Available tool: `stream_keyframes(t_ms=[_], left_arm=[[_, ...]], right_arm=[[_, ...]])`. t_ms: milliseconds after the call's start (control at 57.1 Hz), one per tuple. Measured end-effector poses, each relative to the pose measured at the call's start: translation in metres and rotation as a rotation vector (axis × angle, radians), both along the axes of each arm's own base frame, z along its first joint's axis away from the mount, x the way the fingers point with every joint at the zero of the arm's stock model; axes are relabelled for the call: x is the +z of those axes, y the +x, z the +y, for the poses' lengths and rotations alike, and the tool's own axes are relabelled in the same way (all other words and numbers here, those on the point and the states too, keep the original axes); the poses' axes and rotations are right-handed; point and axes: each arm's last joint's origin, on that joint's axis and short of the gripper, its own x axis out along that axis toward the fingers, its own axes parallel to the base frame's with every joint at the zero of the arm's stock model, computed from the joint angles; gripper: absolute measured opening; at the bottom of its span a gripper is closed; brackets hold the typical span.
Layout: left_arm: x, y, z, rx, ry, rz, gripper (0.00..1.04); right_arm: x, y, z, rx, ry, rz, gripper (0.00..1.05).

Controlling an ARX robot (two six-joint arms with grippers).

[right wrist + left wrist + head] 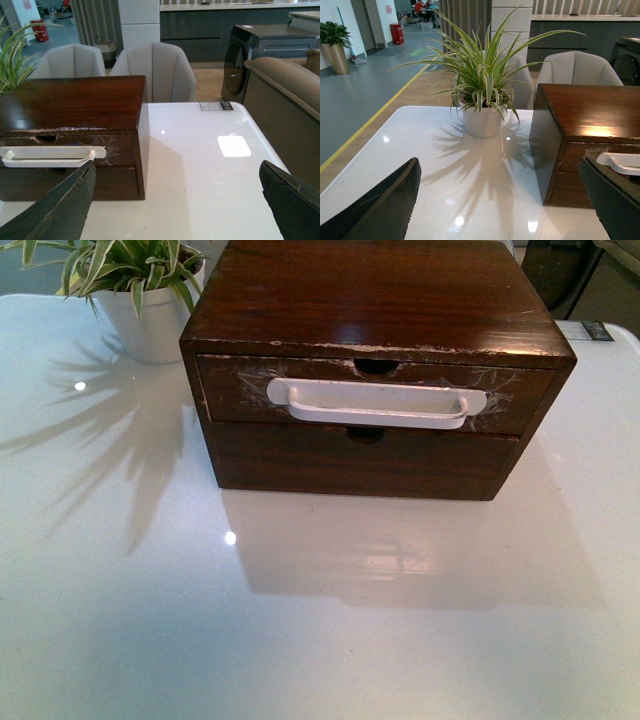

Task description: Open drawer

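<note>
You've got a glossy white table (320,640), pale padded chairs (155,70) behind it, grey floor (365,85) with a yellow line (375,117), dark cabinets (200,35) along the wall.

A dark-brown wooden two-drawer chest (370,300) sits on a glossy white table (300,630), its front facing the camera. The upper drawer (232,390) is closed, with a long white bar handle (375,402) across its whitish-scratched front and a half-round notch (375,367) in its top edge; below it is a plain lower drawer front (300,465) with its own small notch (364,434). Behind the chest's left corner stands a spider plant (120,265) in a white pot (152,332), casting a spiky shadow (110,440) across the table.
</note>
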Motion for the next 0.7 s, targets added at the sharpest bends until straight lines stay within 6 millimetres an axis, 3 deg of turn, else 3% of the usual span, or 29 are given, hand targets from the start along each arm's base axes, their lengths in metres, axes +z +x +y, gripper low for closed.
stream_keyframes(t_ms=[700], left_arm=[[0.0000, 0.0000, 0.0000, 0.000, 0.000, 0.000, 0.96]], right_arm=[[0.0000, 0.0000, 0.0000, 0.000, 0.000, 0.000, 0.96]])
